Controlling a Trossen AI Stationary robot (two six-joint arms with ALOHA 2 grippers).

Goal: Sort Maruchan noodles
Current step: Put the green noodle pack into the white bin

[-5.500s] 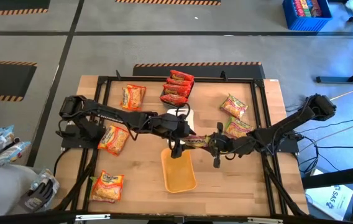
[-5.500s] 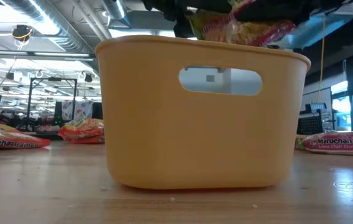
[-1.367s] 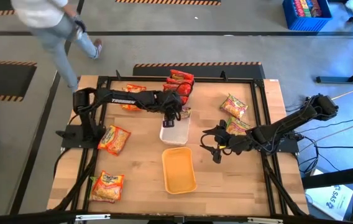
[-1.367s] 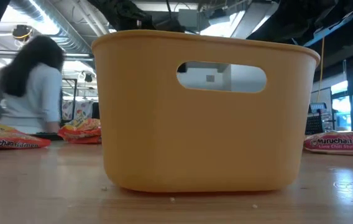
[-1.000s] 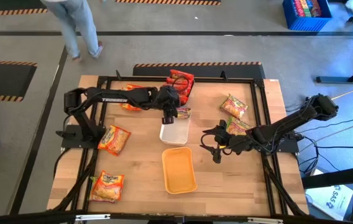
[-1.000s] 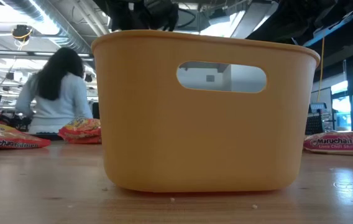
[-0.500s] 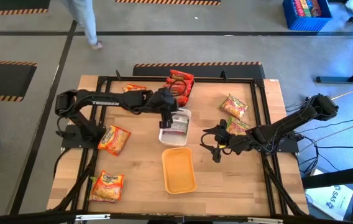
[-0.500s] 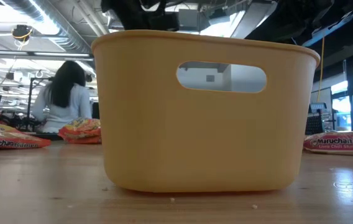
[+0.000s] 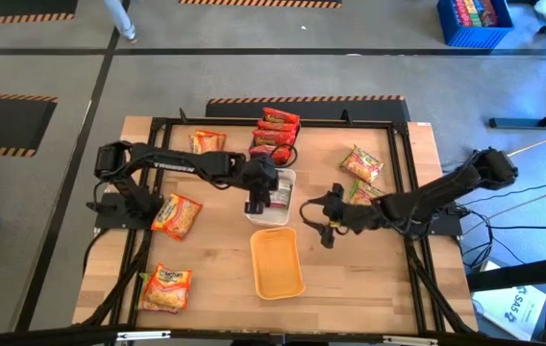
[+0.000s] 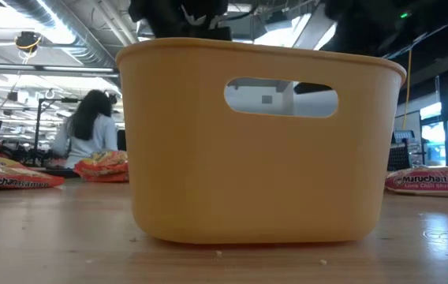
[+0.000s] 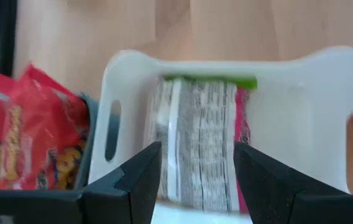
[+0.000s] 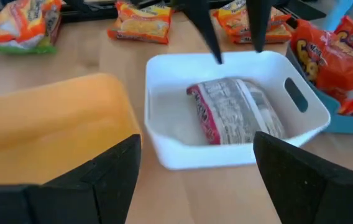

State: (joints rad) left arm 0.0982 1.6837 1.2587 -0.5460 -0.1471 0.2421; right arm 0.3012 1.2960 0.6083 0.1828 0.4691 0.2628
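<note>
**Green-and-red packet lying in the white tray**

Nearest you, the orange-yellow tray [image 9: 276,262] sits empty at the table's front centre. Behind it, your left gripper [image 9: 255,205] hovers over the white tray [image 9: 280,212], fingers spread, holding nothing. A green-and-red packet [image 12: 235,118] lies face down inside that tray. Your right gripper [image 9: 323,228] waits just beside the tray, jaws apart. Farther back, red packets [image 9: 275,133] fill the blue-grey tray [image 11: 87,146]; orange-yellow packets [image 9: 175,213] lie scattered at the left.

4+ orange-yellow pkts [image 9: 175,214], 3+ green-red pkts [image 9: 361,163], 3 trays [image 9: 276,263]
</note>
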